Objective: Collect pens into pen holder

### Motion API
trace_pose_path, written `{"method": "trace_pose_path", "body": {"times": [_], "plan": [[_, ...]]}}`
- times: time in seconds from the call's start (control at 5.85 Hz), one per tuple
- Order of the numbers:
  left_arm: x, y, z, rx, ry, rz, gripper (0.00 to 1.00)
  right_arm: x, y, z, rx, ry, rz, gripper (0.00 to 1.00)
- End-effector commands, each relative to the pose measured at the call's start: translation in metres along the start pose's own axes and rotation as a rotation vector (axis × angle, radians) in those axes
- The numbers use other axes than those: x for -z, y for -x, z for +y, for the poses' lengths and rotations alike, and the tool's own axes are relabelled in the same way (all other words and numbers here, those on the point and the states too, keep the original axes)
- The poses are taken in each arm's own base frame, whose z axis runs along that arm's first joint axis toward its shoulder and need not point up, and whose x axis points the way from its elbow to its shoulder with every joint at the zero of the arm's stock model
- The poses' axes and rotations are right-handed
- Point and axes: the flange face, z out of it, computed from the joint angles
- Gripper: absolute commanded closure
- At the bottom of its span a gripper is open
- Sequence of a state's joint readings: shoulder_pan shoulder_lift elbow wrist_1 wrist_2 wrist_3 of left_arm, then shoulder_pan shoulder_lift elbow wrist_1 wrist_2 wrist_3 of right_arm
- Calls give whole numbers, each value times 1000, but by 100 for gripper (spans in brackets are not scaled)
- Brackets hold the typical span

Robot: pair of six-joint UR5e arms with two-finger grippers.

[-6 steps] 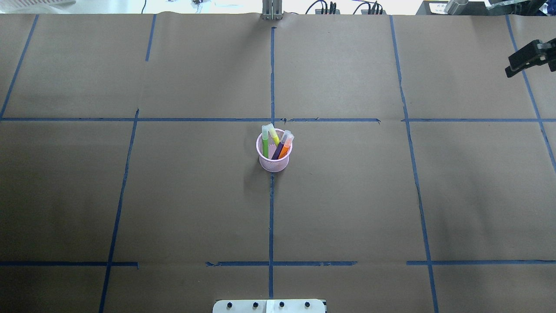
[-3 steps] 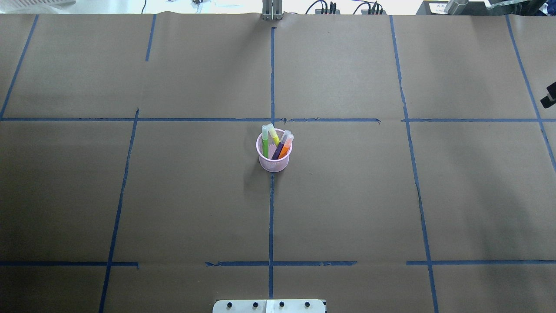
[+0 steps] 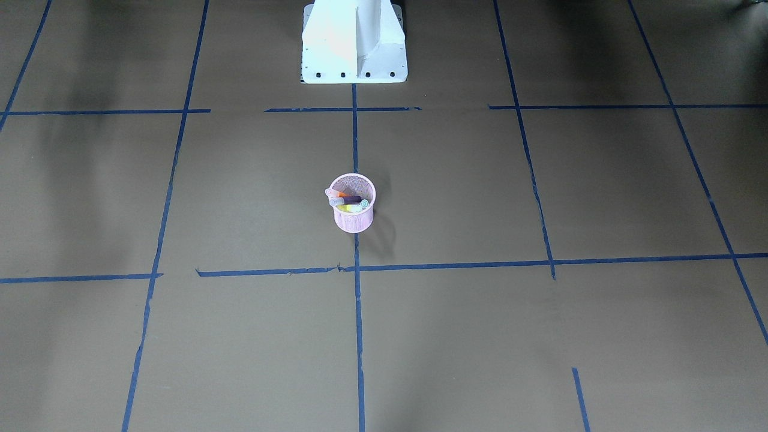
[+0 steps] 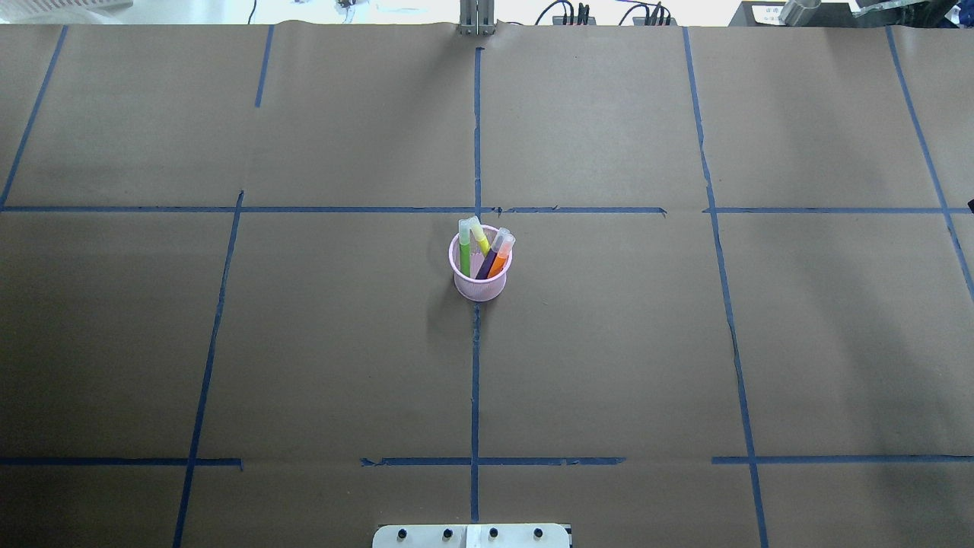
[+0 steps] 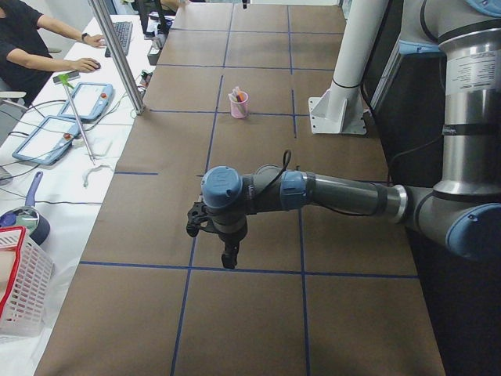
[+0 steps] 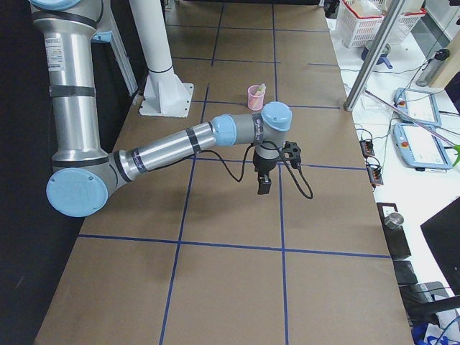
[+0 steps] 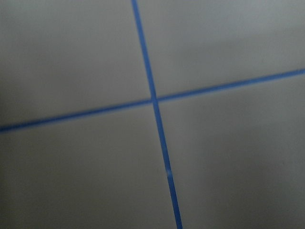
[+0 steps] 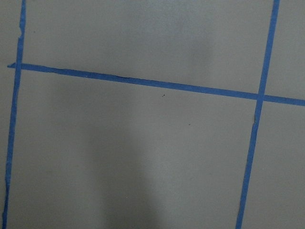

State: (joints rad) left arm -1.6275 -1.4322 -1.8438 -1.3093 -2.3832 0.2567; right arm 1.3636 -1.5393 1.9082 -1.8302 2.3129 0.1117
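Note:
The pink mesh pen holder (image 4: 479,288) stands upright at the table's middle; it also shows in the front view (image 3: 354,221) and both side views (image 5: 239,106) (image 6: 255,97). Inside it stand a green pen (image 4: 464,256), a yellow pen (image 4: 481,240), a purple pen (image 4: 487,264) and an orange pen (image 4: 499,263), caps up. My left gripper (image 5: 228,254) hangs over bare table far from the holder, seen only in the left side view; I cannot tell its state. My right gripper (image 6: 264,185) shows at the top edge of the left side view and in the right side view; I cannot tell its state.
Blue tape lines (image 4: 475,137) grid the brown paper table. The robot's white base (image 3: 354,42) stands at the near edge. An operator (image 5: 31,39), tablets (image 5: 55,129), a metal post (image 5: 117,55) and a white basket (image 5: 19,290) are beside the table's far side.
My right gripper, at the overhead view's right edge earlier, has moved down and out of that view. The holder and pens have not moved.

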Motion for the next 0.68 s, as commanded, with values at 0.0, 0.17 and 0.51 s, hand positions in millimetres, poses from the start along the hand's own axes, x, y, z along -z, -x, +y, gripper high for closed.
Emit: {"method": "trace_pose_path", "body": {"times": [0.0, 0.17, 0.51], "plan": [[-10, 7, 13, 30, 19, 5, 0, -9, -11, 9, -12, 21, 4, 0], [-10, 6, 10, 27, 17, 9, 0, -11, -15, 13, -17, 27, 0, 0], [-8, 5, 4, 19, 12, 11, 0, -11, -22, 39, -12, 32, -8, 0]]}}
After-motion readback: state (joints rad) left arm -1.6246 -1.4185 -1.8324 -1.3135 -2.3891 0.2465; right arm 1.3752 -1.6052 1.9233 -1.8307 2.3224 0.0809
